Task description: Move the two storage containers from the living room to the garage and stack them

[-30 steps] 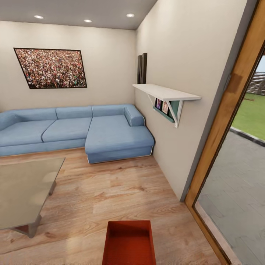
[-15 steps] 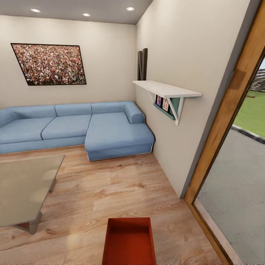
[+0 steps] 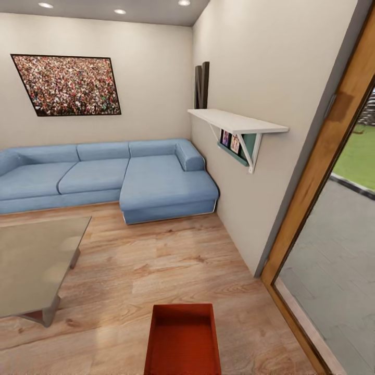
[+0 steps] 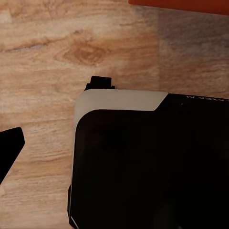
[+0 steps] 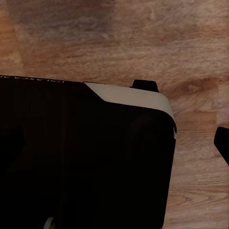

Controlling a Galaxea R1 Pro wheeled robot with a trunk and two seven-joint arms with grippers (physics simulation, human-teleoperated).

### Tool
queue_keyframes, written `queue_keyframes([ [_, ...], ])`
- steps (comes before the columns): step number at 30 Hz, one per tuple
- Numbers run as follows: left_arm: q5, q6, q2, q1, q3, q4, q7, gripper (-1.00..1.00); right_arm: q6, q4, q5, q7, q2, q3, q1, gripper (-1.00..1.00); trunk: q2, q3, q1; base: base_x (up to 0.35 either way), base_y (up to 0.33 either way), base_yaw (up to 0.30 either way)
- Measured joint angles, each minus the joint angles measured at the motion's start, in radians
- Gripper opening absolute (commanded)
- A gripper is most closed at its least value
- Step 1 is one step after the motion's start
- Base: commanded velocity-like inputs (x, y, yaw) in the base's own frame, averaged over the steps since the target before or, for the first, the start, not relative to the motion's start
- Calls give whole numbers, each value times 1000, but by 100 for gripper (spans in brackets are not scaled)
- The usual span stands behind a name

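1. One storage container [image 3: 182, 341] sits on the light wood-plank floor [image 3: 156, 271] of the living room, at the near edge of the head view and roughly centred, open top up, its long side running away from the robot. A strip of orange-red at the edge of the left wrist view [image 4: 179, 4] is probably a container wall.
2. The second container cannot be placed from these pictures.
3. The glass tabletop [image 3: 31, 260] stands to the near left, the blue sofa [image 3: 104, 179] along the far wall, a white wall shelf [image 3: 237, 124] on the right, and a wood-framed glass door [image 3: 323, 172] further right.
4. Both wrist views look down on the planks past a dark, white-trimmed part of the robot's body. A dark tip shows at the edge of each, but whether either claw is apart or together cannot be told.
5. The step in hand looks like the approach for the pick-up. To do it well, I would stop the base squarely in front of the bin, lower the trunk, and bring the arms down outside the two long walls.
6. Grip at matching points so the bin lifts level, and keep clear of the tabletop's corner on the left.
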Motion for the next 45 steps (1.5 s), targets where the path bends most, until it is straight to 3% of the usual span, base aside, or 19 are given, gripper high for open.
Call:
queue_keyframes([
  [45, 0, 1, 0, 0, 0, 0, 0, 100, 0, 0, 0, 0, 0, 0, 0, 100, 0, -72, 0, 0, 0, 0],
])
